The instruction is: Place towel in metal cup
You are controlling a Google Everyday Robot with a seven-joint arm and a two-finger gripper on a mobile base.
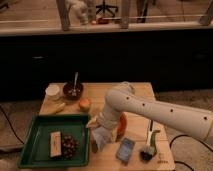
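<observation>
a: where was the gripper (96, 125) found?

b: it was seen over the table (137, 90), at the end of the white arm (150, 107), just by the right rim of the green tray (35, 145). it was apart, not clamped on anything.

a: and the towel (101, 138)?

b: it was seen directly below the gripper, as a pale, crumpled, whitish bundle by the tray's right edge. whether it was lifted or rested on the table could not be made out.

a: how was it judged to handle?

b: it was judged light, soft and limp, not fragile. a droop was to be expected wherever it was unsupported. a pinch on a bunched fold near the middle was thought best, so that less cloth would trail.

a: and the metal cup (52, 91)?

b: a small, pale, round cup was seen at the far left corner of the table, well apart from the towel. it was set beside the dark bowl (73, 91), in which a spoon stood, with an orange fruit (84, 104) between cup and gripper. its mouth was judged narrow, so the towel would likely have to be gathered and pushed down.
</observation>
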